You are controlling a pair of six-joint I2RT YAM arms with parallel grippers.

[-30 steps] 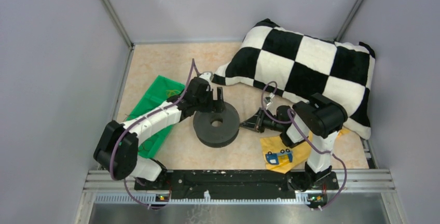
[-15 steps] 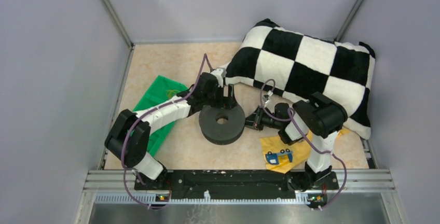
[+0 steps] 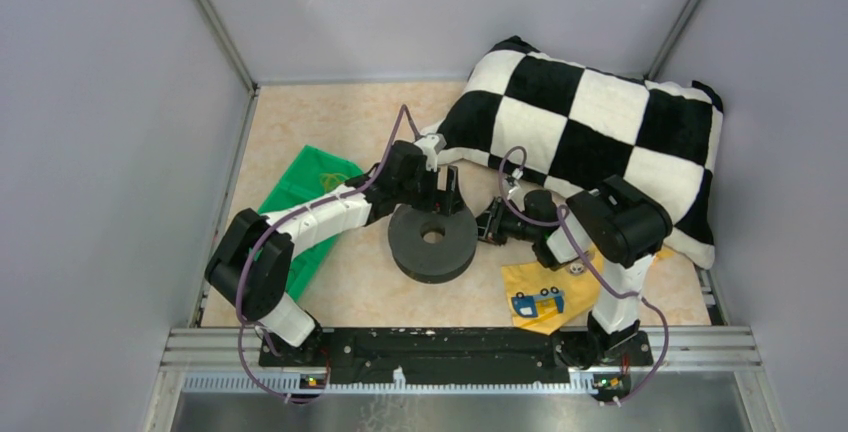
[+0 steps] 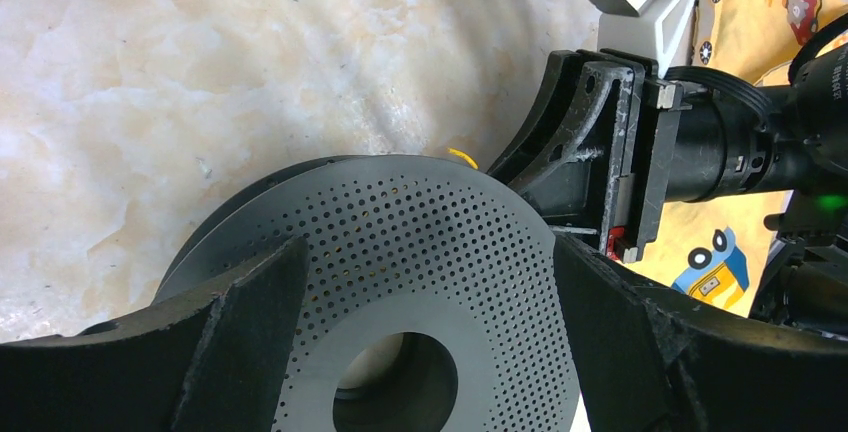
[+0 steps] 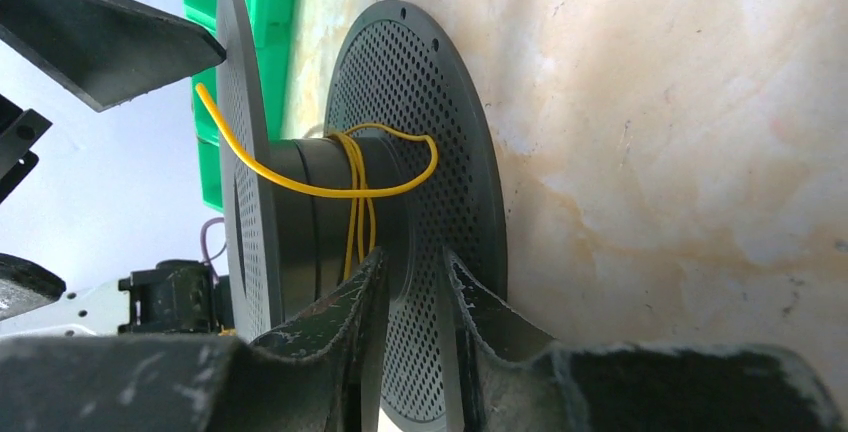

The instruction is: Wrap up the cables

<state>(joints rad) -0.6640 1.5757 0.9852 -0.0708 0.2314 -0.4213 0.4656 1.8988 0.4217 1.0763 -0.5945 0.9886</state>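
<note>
The black spool [image 3: 432,242] lies flat on the table, its perforated top flange [image 4: 420,242] facing up. The yellow wire [image 5: 350,192] is wound a few turns round the hub, with one loose loop arching out over the top flange; a tip of it shows in the left wrist view [image 4: 462,157]. My left gripper [image 3: 440,195] is open wide over the spool's far side, its fingers either side of the centre hole [image 4: 428,252]. My right gripper [image 3: 487,227] reaches into the groove between the flanges from the right [image 5: 415,257]. Its jaws stand a narrow gap apart, holding nothing I can see.
A black-and-white checkered pillow [image 3: 590,142] fills the back right. A green bin [image 3: 300,202] lies under the left arm. A yellow printed cloth [image 3: 535,287] with a blue truck on it lies at the front right. Grey walls enclose the table.
The left arm and the spool have shifted to the right and slightly back. The right gripper has stayed at the spool's right rim.
</note>
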